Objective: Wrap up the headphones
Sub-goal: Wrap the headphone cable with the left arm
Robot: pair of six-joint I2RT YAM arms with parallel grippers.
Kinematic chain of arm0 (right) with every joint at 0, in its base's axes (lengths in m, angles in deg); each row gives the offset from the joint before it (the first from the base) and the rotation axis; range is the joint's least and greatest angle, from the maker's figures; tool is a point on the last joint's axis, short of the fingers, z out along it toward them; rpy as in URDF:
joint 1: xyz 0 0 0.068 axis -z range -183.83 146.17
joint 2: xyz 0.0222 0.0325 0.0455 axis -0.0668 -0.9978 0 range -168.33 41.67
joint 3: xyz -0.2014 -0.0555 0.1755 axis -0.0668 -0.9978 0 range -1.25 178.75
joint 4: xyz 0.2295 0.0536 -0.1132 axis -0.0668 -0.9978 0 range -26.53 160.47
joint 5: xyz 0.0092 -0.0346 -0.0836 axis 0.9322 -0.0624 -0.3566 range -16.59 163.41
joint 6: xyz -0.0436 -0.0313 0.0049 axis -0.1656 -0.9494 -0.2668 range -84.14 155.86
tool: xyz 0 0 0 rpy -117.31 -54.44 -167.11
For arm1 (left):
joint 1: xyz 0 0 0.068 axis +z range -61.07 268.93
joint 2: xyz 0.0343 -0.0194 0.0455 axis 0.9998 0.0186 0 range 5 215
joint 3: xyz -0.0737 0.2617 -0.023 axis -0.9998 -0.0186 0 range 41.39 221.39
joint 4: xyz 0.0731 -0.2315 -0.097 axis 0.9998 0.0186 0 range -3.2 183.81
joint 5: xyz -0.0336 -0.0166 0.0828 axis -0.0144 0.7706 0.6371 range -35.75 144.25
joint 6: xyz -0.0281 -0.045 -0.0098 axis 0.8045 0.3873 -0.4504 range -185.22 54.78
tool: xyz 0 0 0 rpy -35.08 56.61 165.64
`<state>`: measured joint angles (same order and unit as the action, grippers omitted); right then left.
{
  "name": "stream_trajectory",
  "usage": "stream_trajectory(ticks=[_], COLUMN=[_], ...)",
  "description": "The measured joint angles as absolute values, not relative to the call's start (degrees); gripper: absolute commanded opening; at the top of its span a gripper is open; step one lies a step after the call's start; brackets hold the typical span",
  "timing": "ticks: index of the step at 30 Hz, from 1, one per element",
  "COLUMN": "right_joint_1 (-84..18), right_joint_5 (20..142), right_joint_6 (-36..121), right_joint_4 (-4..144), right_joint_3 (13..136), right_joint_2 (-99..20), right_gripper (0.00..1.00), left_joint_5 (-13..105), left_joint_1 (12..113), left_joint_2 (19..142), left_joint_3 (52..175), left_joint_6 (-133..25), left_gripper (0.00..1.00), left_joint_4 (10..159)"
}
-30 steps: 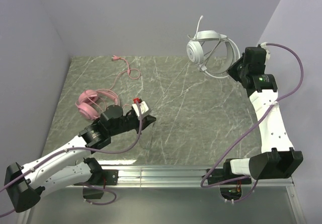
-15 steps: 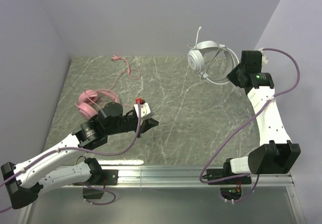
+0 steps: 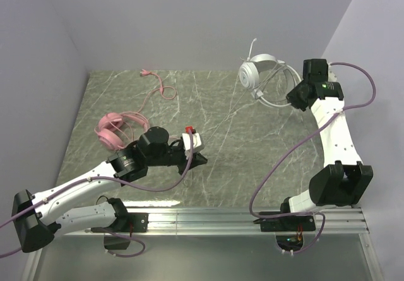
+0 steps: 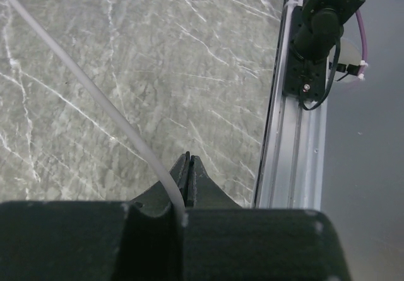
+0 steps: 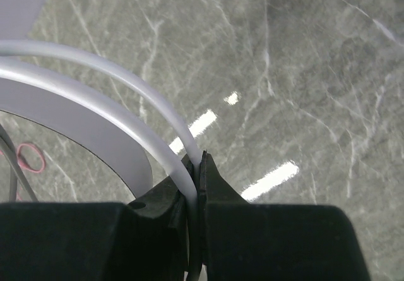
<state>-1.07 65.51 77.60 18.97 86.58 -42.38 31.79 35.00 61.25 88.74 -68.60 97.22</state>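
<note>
The white-grey headset (image 3: 260, 74) hangs in the air at the back right. My right gripper (image 3: 294, 95) is shut on its thin white headband wire (image 5: 158, 107), which enters the jaws in the right wrist view. Its thin white cord (image 3: 222, 119) runs down-left to my left gripper (image 3: 198, 161). My left gripper (image 4: 188, 162) is shut, and the cord (image 4: 82, 85) runs into its jaws over the left finger. The pink headset (image 3: 117, 130) lies on the table at the left, with its pink cord (image 3: 161, 89) trailing to the back.
The marble table (image 3: 252, 161) has grey walls at the back and both sides. An aluminium rail (image 3: 208, 219) runs along the near edge and also shows in the left wrist view (image 4: 297, 142). The right arm's base (image 4: 322, 22) stands on it.
My left gripper has moved right along the table with the cord in it. My right gripper has shifted the white headset slightly right.
</note>
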Motion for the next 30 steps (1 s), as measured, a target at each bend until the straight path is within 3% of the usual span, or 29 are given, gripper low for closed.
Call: stream_trajectory(ticks=[16,30], right_joint_1=[-1.17,-5.26], right_joint_5=[61.55,53.01], right_joint_6=[79.30,77.88], right_joint_4=[16.91,19.08], right_joint_3=[83.15,76.70], right_joint_2=[-40.80,-38.07], right_gripper=[0.00,0.00], left_joint_5=[28.14,32.44], left_joint_1=[31.20,28.44], left_joint_2=[63.53,66.81], left_joint_3=[89.46,108.48], left_joint_6=[-71.09,-77.91], left_gripper=[0.00,0.01], left_joint_4=[99.12,112.63])
